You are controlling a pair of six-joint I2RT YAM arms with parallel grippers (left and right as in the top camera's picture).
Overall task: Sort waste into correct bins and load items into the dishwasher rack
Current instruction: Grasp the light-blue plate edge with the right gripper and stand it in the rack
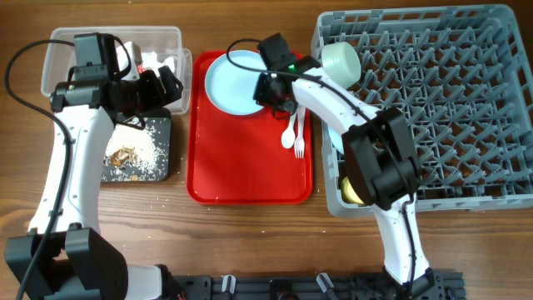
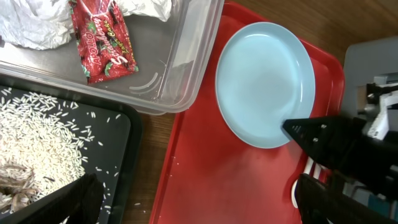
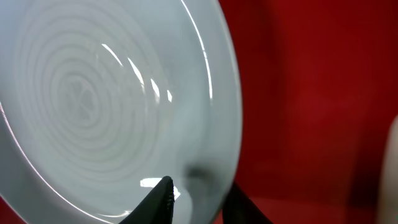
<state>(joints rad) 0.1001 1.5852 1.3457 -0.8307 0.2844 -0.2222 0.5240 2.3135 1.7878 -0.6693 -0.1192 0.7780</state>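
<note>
Right gripper (image 3: 200, 200) straddles the light blue plate (image 3: 93, 106) rim on the red tray (image 3: 311, 93); can't tell if clamped. Left gripper (image 1: 169, 83) spread, empty. Red wrapper (image 2: 102, 38) ahead-left of it in the clear tub (image 2: 186, 74), lettering unreadable.

The round light blue plate (image 1: 235, 80) shows faint rings against the flat red tray (image 1: 250, 175). The shiny red snack wrapper (image 2: 102, 40) carries white and green print. White grains (image 2: 37, 124) speckle the shallow black tray (image 2: 127, 134).
</note>
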